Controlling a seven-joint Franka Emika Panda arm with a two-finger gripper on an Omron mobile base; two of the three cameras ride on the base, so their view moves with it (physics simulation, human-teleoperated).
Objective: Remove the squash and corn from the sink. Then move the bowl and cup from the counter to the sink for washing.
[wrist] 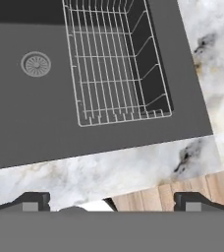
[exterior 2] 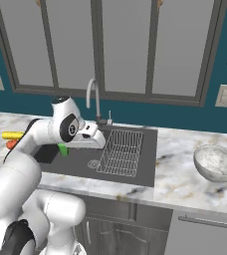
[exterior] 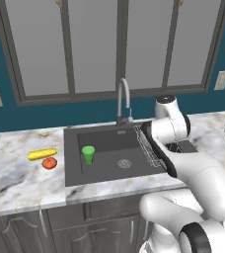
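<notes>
On the bench (exterior: 16,173) left of the sink (exterior: 75,163), you have the corn (exterior: 42,154) lying flat with the squash (exterior: 49,163) just beside it, both out of the basin. Inside the sink the green cup (exterior: 88,154) stands upright on the dark floor, left of the round drain (exterior: 124,163). The wire rack (exterior 2: 120,152) takes up the right part of the basin, with the curved faucet (exterior: 123,99) rising behind it. Your bowl (exterior 2: 217,162) sits on the bench well to the right of the sink, apart from everything else.

Your end effector (wrist: 111,199) hangs above the sink's front edge, near the rack; in the hand view its two dark fingertips (wrist: 33,199) stand wide apart with nothing between them, looking down on the rack, the drain and the marbled front strip of the bench.
</notes>
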